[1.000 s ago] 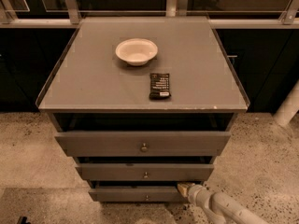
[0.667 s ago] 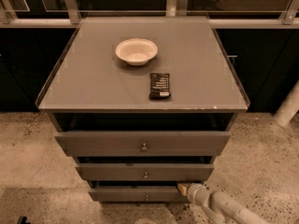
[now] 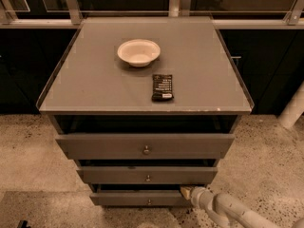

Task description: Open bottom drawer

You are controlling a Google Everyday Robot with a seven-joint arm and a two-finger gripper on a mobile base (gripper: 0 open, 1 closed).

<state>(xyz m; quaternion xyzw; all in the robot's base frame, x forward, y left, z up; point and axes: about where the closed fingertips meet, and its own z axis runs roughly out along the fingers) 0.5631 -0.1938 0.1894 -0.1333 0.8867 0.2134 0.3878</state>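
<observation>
End effector (image 3: 186, 192): at the right end of the bottom drawer's front, level with its upper edge; touching it or just short, cannot tell; spread or pressed together, cannot tell.
Arm (image 3: 228, 210): pale and jointed, leading off down and right from the end effector.
Bottom drawer (image 3: 137, 199): immediately left of the end effector, lowest of the stack; dark slit along the top of its front.
Knob (image 3: 149, 202): at mid-front, left of the end effector and slightly lower.
Drawers: three; middle drawer (image 3: 147, 175) just above, top drawer (image 3: 145, 146) higher still.
Edges: front rim of the table (image 3: 142, 111) well above, overhanging the drawer fronts.
Open room: speckled floor (image 3: 28, 165) far left; more floor right of the end effector, around the arm.
On the table: one bowl (image 3: 138, 52), one dark packet (image 3: 162, 87); both well above and left, apart from each other, packet nearer.
</observation>
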